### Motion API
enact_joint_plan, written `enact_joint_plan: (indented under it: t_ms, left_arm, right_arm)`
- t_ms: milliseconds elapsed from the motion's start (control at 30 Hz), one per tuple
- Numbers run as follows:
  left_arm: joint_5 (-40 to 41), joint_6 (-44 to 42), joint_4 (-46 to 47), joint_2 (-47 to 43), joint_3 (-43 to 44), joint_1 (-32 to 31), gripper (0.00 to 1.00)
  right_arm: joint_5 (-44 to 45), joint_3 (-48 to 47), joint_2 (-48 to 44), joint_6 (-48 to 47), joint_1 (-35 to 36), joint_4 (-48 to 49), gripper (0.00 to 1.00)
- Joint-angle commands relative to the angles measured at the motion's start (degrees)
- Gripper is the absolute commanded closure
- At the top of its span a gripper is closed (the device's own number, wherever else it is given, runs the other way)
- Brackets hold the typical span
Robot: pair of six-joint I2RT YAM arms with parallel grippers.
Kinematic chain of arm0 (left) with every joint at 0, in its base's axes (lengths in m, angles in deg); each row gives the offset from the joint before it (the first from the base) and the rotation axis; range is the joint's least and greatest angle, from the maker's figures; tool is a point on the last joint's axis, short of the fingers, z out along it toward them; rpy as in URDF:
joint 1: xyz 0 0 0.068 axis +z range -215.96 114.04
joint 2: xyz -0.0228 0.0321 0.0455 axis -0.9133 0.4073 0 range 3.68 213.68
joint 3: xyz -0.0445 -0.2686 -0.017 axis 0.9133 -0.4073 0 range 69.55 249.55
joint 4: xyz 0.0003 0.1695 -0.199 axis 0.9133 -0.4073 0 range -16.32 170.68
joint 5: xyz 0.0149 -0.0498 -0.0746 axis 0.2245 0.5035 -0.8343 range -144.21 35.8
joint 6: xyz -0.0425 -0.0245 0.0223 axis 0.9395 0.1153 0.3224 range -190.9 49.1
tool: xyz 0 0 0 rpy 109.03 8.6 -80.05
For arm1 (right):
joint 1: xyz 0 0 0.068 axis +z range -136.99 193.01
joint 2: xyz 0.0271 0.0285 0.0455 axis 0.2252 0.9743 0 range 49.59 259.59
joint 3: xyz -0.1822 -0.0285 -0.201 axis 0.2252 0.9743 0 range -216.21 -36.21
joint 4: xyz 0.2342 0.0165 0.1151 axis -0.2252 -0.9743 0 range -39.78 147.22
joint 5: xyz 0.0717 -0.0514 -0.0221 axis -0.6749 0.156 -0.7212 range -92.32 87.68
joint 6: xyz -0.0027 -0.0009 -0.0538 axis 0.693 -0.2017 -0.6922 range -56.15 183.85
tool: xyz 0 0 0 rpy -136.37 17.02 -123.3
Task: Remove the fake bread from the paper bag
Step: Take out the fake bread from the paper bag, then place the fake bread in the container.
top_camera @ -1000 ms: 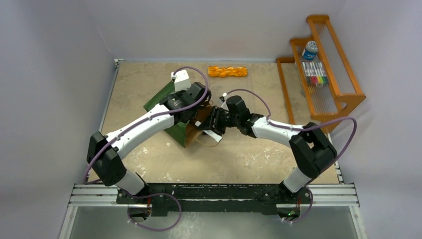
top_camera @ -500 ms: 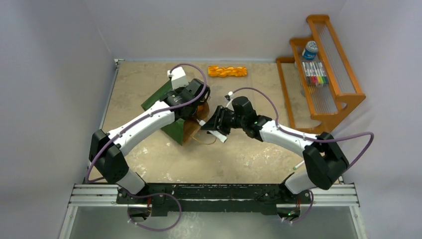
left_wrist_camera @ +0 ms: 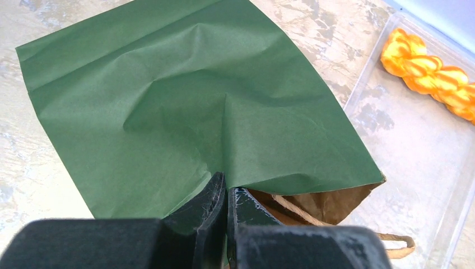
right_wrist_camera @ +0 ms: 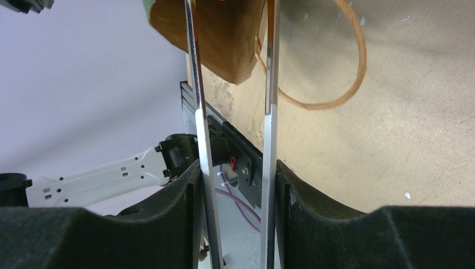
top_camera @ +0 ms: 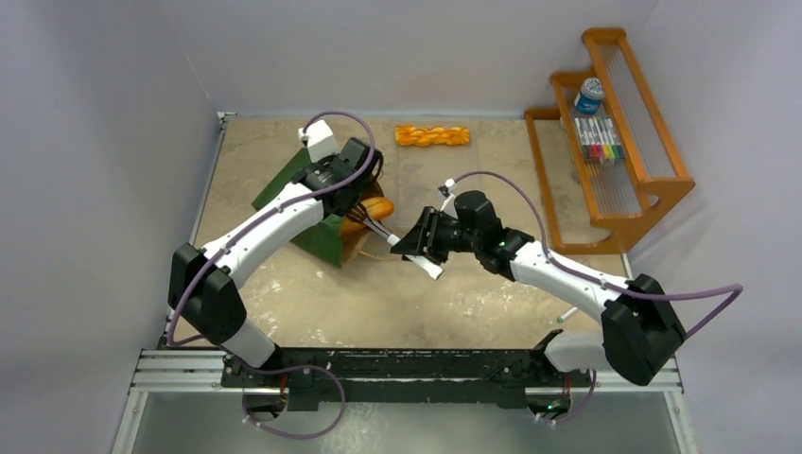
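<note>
1. Leftmost, the left gripper (left_wrist_camera: 226,193) has its fingers pressed together on the green upper lip of the bag (left_wrist_camera: 185,101), at the mouth. The bag lies on the table (top_camera: 473,293) with its closed end away from the gripper.
2. Brown lining shows under the pinched lip. A cord handle (right_wrist_camera: 363,56) loops out onto the table.
3. An orange loaf (top_camera: 374,208) shows at the bag mouth, just right of the left gripper and between the two grippers.
4. The right gripper (right_wrist_camera: 236,185) clamps a pair of metal tongs (right_wrist_camera: 271,67), one blade against each pad. The blades run from the gripper towards the bag mouth.
5. Tong tips lie near the loaf. Whether they grip it cannot be told; in the wrist view the tips run out of frame.
6. A braid (top_camera: 432,135) of fake bread lies by the far table edge, well apart from both grippers and outside the bag.
7. Rightmost stands a wooden rack (top_camera: 662,189).
</note>
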Motion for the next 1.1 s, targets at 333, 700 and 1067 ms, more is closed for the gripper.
enact_joint_plan:
  t_ms: [333, 700, 1067]
  left_arm:
    - [0.7, -1.1, 1.7, -0.6, -0.6, 5.5, 1.0]
    - [-0.1, -3.1, 2.4, -1.4, -2.3, 10.1, 1.0]
    - [-2.3, -6.7, 4.4, -1.7, -3.3, 14.4, 1.0]
  right_arm:
    - [0.9, 1.1, -6.8, 1.5, -3.4, 1.7, 1.0]
    - [-0.5, 0.9, -11.3, 2.0, -8.3, 0.5, 1.0]
    - [-0.6, 0.9, -12.5, 2.4, -16.8, 1.3, 1.0]
